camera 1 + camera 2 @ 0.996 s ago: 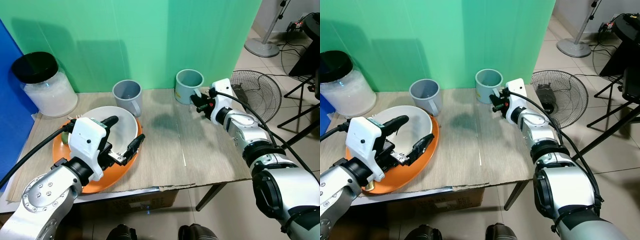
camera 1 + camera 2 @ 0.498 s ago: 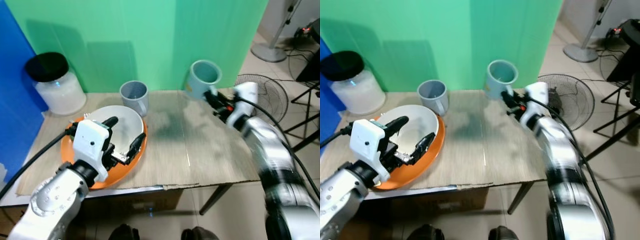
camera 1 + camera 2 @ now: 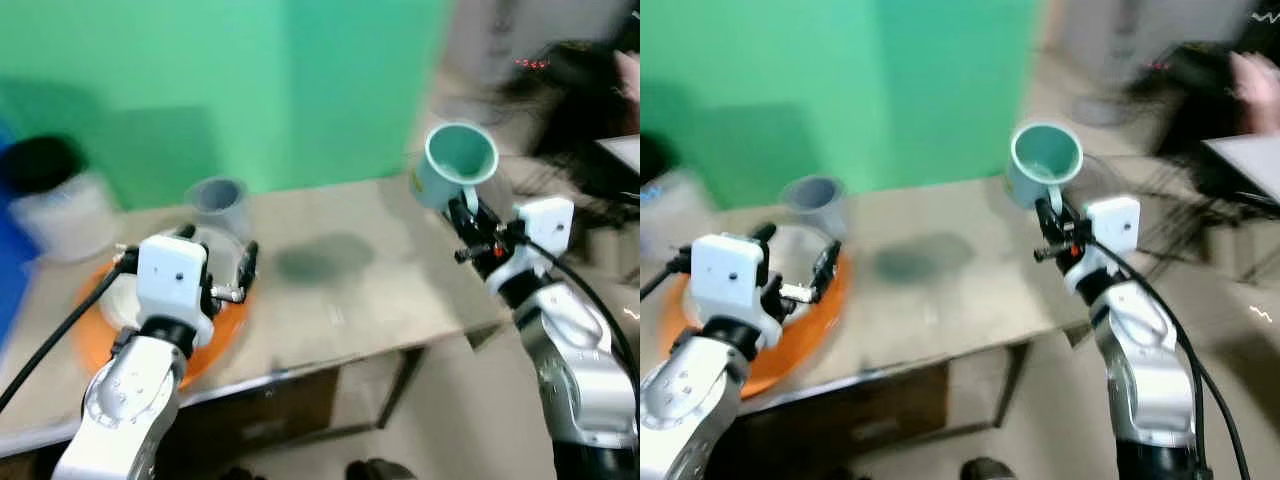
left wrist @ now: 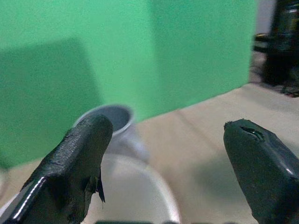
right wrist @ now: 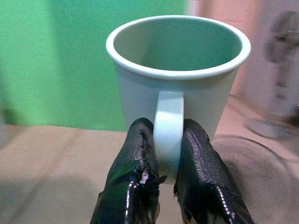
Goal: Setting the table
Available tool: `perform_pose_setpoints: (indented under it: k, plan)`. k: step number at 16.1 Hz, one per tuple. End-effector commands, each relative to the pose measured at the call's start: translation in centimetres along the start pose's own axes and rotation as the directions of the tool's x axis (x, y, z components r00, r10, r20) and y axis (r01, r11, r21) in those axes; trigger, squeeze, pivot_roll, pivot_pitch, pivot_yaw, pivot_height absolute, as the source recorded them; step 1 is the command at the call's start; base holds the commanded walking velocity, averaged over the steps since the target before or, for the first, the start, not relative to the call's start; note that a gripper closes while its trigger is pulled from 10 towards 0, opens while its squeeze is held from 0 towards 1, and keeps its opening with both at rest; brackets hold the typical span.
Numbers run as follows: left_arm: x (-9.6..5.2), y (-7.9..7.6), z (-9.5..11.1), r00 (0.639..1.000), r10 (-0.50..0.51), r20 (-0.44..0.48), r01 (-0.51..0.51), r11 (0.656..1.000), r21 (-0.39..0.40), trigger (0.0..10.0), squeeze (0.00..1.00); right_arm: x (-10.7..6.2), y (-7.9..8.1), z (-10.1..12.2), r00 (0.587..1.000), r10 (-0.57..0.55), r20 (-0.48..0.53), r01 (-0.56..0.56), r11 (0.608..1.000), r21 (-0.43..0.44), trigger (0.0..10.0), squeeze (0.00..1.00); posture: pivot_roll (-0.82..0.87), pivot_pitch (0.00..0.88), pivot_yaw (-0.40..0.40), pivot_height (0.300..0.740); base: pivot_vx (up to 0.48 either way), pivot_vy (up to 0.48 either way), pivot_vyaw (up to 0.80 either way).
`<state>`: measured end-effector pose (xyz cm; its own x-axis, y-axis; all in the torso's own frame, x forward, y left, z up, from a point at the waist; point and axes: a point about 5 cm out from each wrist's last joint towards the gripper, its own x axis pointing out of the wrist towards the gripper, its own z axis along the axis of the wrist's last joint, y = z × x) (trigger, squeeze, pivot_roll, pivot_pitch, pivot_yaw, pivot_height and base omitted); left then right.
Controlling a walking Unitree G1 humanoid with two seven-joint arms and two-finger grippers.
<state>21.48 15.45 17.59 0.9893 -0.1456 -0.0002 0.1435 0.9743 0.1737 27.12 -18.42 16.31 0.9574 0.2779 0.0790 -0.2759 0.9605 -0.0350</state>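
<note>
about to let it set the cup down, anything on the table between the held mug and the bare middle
Nothing visible does. The right gripper holds the mug by its handle above the table's right end; the bare middle lies beside it. The grey cup and plate sit farther left.

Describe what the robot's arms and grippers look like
Both arms are silver metal in rounded jointed segments, each ending in a white boxy wrist block. A black cable runs along each arm. The left gripper and right gripper each have two long black fingers with a rough, worn rubbery surface. Small red parts show near the right wrist.
</note>
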Motion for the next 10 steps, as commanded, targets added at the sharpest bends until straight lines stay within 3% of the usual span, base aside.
perform_pose_setpoints:
  k: [1,3,6,10]
  plan:
    - [0.5,-0.1,0.2,1.000,0.010,0.021,-0.011,1.000,0.025,10.0,0.00,0.0,0.6,0.6,1.000,0.002,0.012,-0.002,1.000,0.017,10.0,0.00,-0.06,0.000,0.016,0.740,0.000,0.000,-0.80]
    - [1.4,0.7,0.8,0.994,0.078,0.073,-0.081,0.996,0.041,10.0,0.00,-0.2,0.7,0.9,1.000,-0.027,-0.010,0.028,0.999,0.033,10.0,0.00,-0.07,0.000,0.015,0.740,0.000,0.000,-0.80]
    - [1.9,1.6,0.5,0.990,0.127,0.066,-0.131,0.989,0.064,10.0,0.00,-0.2,1.0,0.8,0.997,-0.054,-0.048,0.057,0.997,0.055,10.0,0.00,-0.07,0.000,0.017,0.740,0.000,0.000,-0.80]
    - [1.4,2.6,-0.3,0.975,0.219,0.036,-0.218,0.976,-0.022,10.0,0.00,-0.3,1.1,0.2,0.991,-0.104,-0.083,0.109,0.993,0.053,10.0,0.00,-0.09,0.000,0.014,0.740,0.000,0.000,-0.80]
